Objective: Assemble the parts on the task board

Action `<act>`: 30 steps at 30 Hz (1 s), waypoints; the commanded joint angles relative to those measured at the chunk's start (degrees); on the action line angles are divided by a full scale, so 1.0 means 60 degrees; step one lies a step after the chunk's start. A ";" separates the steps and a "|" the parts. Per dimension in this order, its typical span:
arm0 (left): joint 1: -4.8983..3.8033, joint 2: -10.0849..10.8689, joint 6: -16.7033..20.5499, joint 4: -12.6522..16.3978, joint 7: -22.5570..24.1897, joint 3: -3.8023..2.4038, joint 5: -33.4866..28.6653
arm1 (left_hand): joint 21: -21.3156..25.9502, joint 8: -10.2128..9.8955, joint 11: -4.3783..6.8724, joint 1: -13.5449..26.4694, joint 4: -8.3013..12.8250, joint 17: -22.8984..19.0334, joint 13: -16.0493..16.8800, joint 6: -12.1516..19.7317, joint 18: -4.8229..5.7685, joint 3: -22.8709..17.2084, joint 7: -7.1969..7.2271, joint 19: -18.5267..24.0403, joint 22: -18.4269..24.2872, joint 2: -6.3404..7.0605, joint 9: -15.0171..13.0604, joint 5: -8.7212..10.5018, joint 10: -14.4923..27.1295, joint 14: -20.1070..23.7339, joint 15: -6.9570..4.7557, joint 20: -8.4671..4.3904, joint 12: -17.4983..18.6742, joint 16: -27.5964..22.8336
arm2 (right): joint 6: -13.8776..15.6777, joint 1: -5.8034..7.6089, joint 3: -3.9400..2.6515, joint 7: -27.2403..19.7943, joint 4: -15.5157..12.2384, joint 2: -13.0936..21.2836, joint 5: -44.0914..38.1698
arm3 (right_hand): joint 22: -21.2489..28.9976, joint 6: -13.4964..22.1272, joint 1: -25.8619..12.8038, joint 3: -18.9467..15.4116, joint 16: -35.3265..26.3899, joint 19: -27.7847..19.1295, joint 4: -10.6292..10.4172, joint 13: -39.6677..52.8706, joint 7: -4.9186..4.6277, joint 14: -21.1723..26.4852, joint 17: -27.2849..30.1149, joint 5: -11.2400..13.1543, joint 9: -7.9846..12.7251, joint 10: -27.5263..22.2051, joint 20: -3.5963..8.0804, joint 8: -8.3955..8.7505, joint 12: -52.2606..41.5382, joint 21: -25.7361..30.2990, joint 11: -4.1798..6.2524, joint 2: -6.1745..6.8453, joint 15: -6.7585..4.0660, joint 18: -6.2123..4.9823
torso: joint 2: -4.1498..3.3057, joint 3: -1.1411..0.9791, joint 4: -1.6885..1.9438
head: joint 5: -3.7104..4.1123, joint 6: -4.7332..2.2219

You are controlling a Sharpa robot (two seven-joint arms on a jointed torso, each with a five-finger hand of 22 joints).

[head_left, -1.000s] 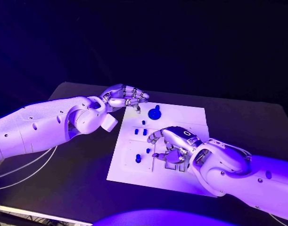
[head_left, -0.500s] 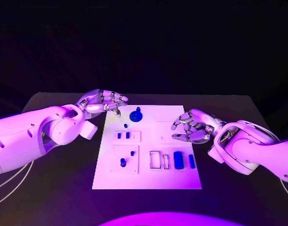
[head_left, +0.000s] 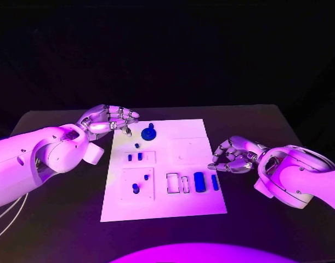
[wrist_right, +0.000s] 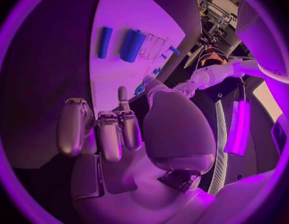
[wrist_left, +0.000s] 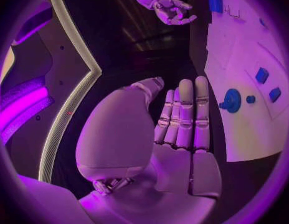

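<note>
Task board [head_left: 185,164]: white plate lying flat mid-table, between the two hands.
Parts: a round blue knob [head_left: 150,132] at the far end; small blue pegs [head_left: 134,156] in the left recesses; two blue blocks [head_left: 199,182] standing side by side near the right edge.
Left hand [head_left: 110,119]: at the board's far left corner, fingers curled in, holding nothing.
Right hand [head_left: 235,155]: just off the board's right edge, fingers curled in, holding nothing.

Small blue parts [head_left: 199,181] sit on the flat white task board [head_left: 189,133].
</note>
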State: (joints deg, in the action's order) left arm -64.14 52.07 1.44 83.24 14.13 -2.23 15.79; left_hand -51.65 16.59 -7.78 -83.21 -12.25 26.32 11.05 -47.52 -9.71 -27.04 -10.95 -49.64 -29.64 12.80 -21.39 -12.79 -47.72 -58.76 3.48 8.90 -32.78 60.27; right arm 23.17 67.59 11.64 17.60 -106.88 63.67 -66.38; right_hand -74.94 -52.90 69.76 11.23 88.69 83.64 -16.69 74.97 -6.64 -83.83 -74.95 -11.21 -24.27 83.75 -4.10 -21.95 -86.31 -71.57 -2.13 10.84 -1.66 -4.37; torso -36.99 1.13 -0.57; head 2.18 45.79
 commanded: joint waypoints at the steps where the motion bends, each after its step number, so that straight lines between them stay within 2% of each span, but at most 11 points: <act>1: 0.0011 -0.0029 -0.0085 -0.0002 0.0145 0.0001 -0.0053 | 0.0061 0.0050 0.0011 0.0014 -0.0006 -0.0011 -0.0015 0.0056 -0.0133 0.0055 -0.0005 -0.0007 0.0007 -0.0057 0.0015 0.0006 0.0069 0.0055 0.0022 0.0058 0.0047 -0.0054 | -0.0168 -0.0106 0.0002 0.0796 -0.0115 -0.0006 -0.0337 | -0.1522 0.0021 -0.0128 -0.0135 0.0041 0.0248 -0.0006 0.1155 0.0031 -0.0897 -0.1861 0.0057 0.0021 0.0264 0.0036 -0.0015 -0.0017 -0.0042 0.0032 -0.0024 -0.0062 0.0178 | 0.0026 0.0016 0.0012 | 0.0012 0.0018; 7: 0.0028 -0.0061 -0.0093 -0.0010 0.0150 0.0008 -0.0076 | 0.0066 0.0052 0.0011 -0.0004 0.0002 -0.0012 -0.0017 0.0061 -0.0135 0.0051 -0.0005 -0.0010 0.0011 -0.0062 0.0016 0.0001 0.0070 0.0058 0.0021 0.0058 0.0045 -0.0058 | -0.0378 -0.0227 0.0007 0.0977 -0.0045 -0.0233 -0.0076 | -0.1537 0.0044 -0.0249 -0.0413 0.0054 0.0246 -0.0009 0.1169 0.0026 -0.0904 -0.1903 0.0048 0.0058 0.0260 0.0035 0.0001 0.0000 -0.0036 0.0027 -0.0118 -0.0058 0.0177 | 0.0018 0.0030 0.0034 | 0.0036 0.0011; 10: 0.0035 -0.0083 -0.0100 0.0004 0.0146 0.0010 -0.0157 | 0.0066 0.0052 0.0011 -0.0004 0.0002 -0.0012 -0.0017 0.0061 -0.0135 0.0051 -0.0005 -0.0010 0.0011 -0.0062 0.0016 0.0001 0.0070 0.0058 0.0021 0.0058 0.0045 -0.0058 | -0.0466 -0.0306 0.0008 0.1055 0.0005 -0.0341 -0.0066 | -0.1531 0.0025 -0.0273 -0.0510 0.0051 0.0234 -0.0006 0.1084 0.0030 -0.0901 -0.1892 0.0046 0.0064 0.0205 0.0033 -0.0010 0.0048 0.0002 0.0028 -0.0142 -0.0057 0.0170 | 0.0017 0.0031 0.0037 | 0.0089 0.0014; 15: 0.0041 -0.0117 -0.0121 0.0040 0.0139 0.0012 -0.0238 | 0.0066 0.0052 0.0011 -0.0004 0.0002 -0.0012 -0.0017 0.0061 -0.0135 0.0051 -0.0005 -0.0010 0.0011 -0.0062 0.0016 0.0001 0.0070 0.0058 0.0021 0.0058 0.0045 -0.0058 | -0.0564 -0.0464 0.0008 0.1179 0.0107 -0.0564 -0.0152 | -0.1535 -0.0020 -0.0354 -0.0787 0.0048 0.0223 -0.0009 0.1068 0.0044 -0.0897 -0.1883 0.0039 0.0077 0.0187 0.0033 -0.0040 0.0081 0.0029 0.0038 -0.0199 -0.0063 0.0164 | -0.0002 0.0030 0.0005 | 0.0055 0.0026; 22: 0.0043 -0.0097 -0.0138 0.0093 0.0100 0.0013 -0.0330 | 0.0070 0.0053 0.0009 -0.0007 0.0002 -0.0012 -0.0019 0.0067 -0.0135 0.0054 -0.0009 -0.0013 0.0014 -0.0063 0.0018 0.0001 0.0072 0.0060 0.0021 0.0058 0.0043 -0.0060 | -0.0668 -0.0647 0.0008 0.1419 0.0216 -0.0821 -0.0334 | -0.1575 -0.0147 -0.0487 -0.1257 0.0058 0.0242 -0.0018 0.1218 0.0095 -0.0905 -0.1924 0.0027 0.0083 0.0272 0.0056 -0.0133 0.0042 -0.0029 0.0084 -0.0387 -0.0097 0.0173 | 0.0006 0.0020 -0.0003 | 0.0068 0.0038; 27: 0.0044 -0.0083 -0.0166 0.0147 0.0076 0.0017 -0.0422 | 0.0070 0.0053 0.0009 -0.0007 0.0002 -0.0012 -0.0019 0.0067 -0.0135 0.0054 -0.0009 -0.0013 0.0014 -0.0063 0.0018 0.0001 0.0072 0.0060 0.0021 0.0058 0.0043 -0.0060 | -0.0713 -0.0726 0.0007 0.1734 0.0343 -0.1029 -0.0515 | -0.1604 -0.0215 -0.0782 -0.2144 0.0058 0.0252 -0.0034 0.1271 0.0135 -0.0908 -0.1937 -0.0009 0.0101 0.0294 0.0083 -0.0222 0.0068 -0.0035 0.0119 -0.0548 -0.0128 0.0176 | 0.0002 0.0016 0.0005 | 0.0048 0.0038; 29: 0.0045 -0.0082 -0.0173 0.0164 0.0064 0.0019 -0.0452 | 0.0070 0.0053 0.0009 -0.0007 0.0002 -0.0012 -0.0019 0.0067 -0.0135 0.0054 -0.0009 -0.0013 0.0014 -0.0063 0.0018 0.0001 0.0072 0.0060 0.0021 0.0058 0.0043 -0.0060 | -0.0724 -0.0756 0.0007 0.1822 0.0389 -0.1123 -0.0579 | -0.1608 -0.0232 -0.0860 -0.2384 0.0060 0.0253 -0.0037 0.1276 0.0144 -0.0910 -0.1947 -0.0022 0.0103 0.0295 0.0088 -0.0246 0.0079 -0.0029 0.0126 -0.0553 -0.0134 0.0175 | 0.0001 0.0017 0.0000 | 0.0040 0.0035; 30: 0.0045 -0.0082 -0.0173 0.0166 0.0059 0.0020 -0.0460 | 0.0070 0.0053 0.0009 -0.0007 0.0002 -0.0012 -0.0019 0.0067 -0.0135 0.0054 -0.0009 -0.0013 0.0014 -0.0063 0.0018 0.0001 0.0072 0.0060 0.0021 0.0058 0.0043 -0.0060 | -0.0729 -0.0770 0.0007 0.1852 0.0408 -0.1162 -0.0611 | -0.1613 -0.0243 -0.0934 -0.2686 0.0059 0.0252 -0.0042 0.1278 0.0152 -0.0910 -0.1947 -0.0043 0.0106 0.0292 0.0094 -0.0272 0.0096 -0.0017 0.0133 -0.0500 -0.0140 0.0173 | -0.0002 0.0016 0.0002 | 0.0018 0.0044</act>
State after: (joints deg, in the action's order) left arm -63.87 51.63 1.36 84.01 14.11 -2.09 14.18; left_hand -51.42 16.58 -7.78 -83.21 -12.25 26.32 11.00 -47.52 -9.71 -27.04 -10.95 -49.64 -29.64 12.80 -21.35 -12.79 -47.72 -58.76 3.49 8.90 -32.78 60.27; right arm 20.18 63.13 11.69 26.58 -104.55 56.95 -68.12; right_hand -74.92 -53.85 64.65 -4.21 88.67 83.82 -16.93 74.94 -5.70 -83.88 -74.93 -11.21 -23.68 84.14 -3.90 -23.28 -86.02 -71.55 -1.74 7.88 -2.13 -4.38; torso -36.97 1.24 -0.54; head 2.43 46.02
